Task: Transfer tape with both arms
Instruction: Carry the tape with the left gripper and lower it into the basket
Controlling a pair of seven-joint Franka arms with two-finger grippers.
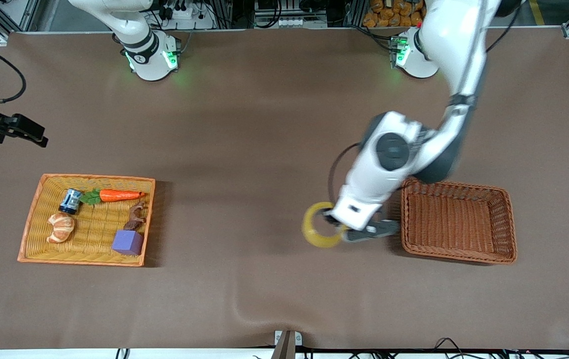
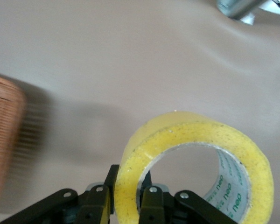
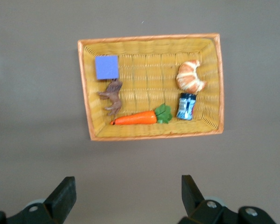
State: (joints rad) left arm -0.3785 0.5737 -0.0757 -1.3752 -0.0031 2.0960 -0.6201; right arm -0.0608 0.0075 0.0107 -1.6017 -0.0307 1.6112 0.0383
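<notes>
Table (image 1: 264, 124) under brown cloth carries two baskets. The brown wicker basket (image 1: 459, 222) at the left arm's end holds nothing. The yellow tray basket (image 1: 33, 227) at the right arm's end holds a purple block (image 1: 127, 242), a carrot (image 1: 121, 195), a croissant toy (image 1: 61, 227), a brown animal figure (image 1: 136, 217) and a blue can (image 1: 71, 201).

The left gripper (image 1: 359, 233) pinches the wall of the tape (image 1: 320, 225), just beside the brown basket. The right gripper (image 3: 128, 193) waits with jaws wide apart, near the tray.

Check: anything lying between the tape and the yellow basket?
Nothing: in the front view only bare brown table separates the tape from the yellow basket.
</notes>
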